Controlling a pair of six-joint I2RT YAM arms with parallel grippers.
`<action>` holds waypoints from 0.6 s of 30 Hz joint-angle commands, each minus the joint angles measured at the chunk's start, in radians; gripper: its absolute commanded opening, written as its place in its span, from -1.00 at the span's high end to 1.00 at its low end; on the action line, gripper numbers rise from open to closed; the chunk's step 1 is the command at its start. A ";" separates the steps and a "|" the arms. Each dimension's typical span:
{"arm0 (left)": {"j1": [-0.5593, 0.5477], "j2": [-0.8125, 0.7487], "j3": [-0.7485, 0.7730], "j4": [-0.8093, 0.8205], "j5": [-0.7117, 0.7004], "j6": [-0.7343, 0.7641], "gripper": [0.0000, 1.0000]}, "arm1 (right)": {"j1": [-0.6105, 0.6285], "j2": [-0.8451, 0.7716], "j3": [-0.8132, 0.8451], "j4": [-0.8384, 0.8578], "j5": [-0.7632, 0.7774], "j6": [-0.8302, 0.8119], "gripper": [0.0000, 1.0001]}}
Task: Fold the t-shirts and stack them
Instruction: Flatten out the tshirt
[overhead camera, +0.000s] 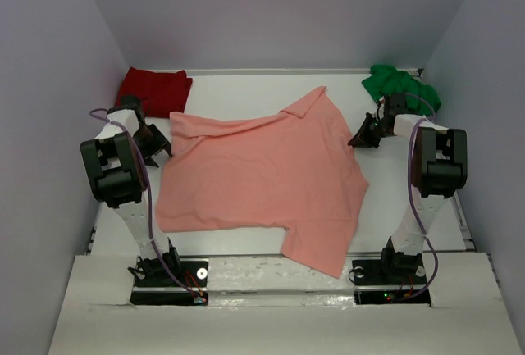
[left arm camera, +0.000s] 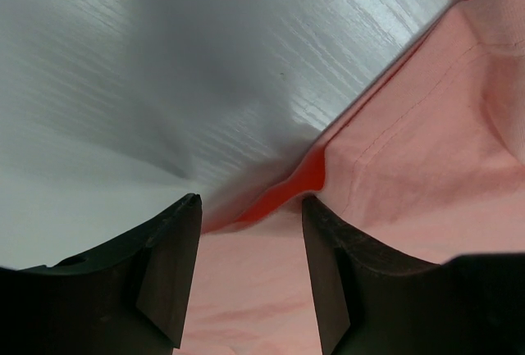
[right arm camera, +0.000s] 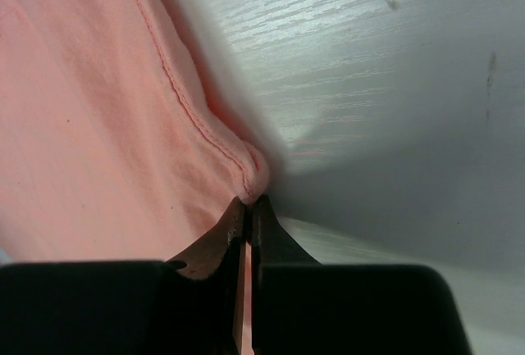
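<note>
The salmon-pink t-shirt point(overhead camera: 262, 175) lies spread out and rumpled across the middle of the table. My right gripper point(overhead camera: 361, 138) is at its right edge, shut on a small bunched fold of the hem point(right arm camera: 254, 176). My left gripper point(overhead camera: 160, 148) hovers low at the shirt's upper left edge. It is open, and in the left wrist view point(left arm camera: 250, 203) the pink cloth point(left arm camera: 426, 150) lies between and under its fingers without being pinched. The dark red t-shirt point(overhead camera: 154, 90) sits folded at the back left. The bright green t-shirt point(overhead camera: 398, 86) lies crumpled at the back right.
The white table point(overhead camera: 246, 84) is bounded by grey walls at the back and both sides. The pink shirt's lower corner hangs toward the near edge between the two arm bases point(overhead camera: 168, 277).
</note>
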 commanded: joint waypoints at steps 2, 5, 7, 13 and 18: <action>-0.002 -0.024 -0.032 0.036 0.065 -0.001 -0.23 | 0.005 0.005 0.026 -0.016 -0.004 -0.007 1.00; -0.007 -0.027 -0.049 0.050 0.093 0.002 -0.23 | 0.005 0.006 0.026 -0.018 -0.006 -0.008 1.00; -0.016 -0.012 -0.064 0.053 0.110 0.008 -0.21 | 0.005 0.008 0.026 -0.019 -0.006 -0.008 1.00; -0.076 0.005 -0.132 0.065 0.110 0.011 -0.18 | 0.005 0.009 0.035 -0.025 -0.006 -0.008 1.00; -0.105 0.040 -0.169 0.083 0.119 0.023 0.70 | 0.005 0.011 0.040 -0.039 0.000 -0.008 1.00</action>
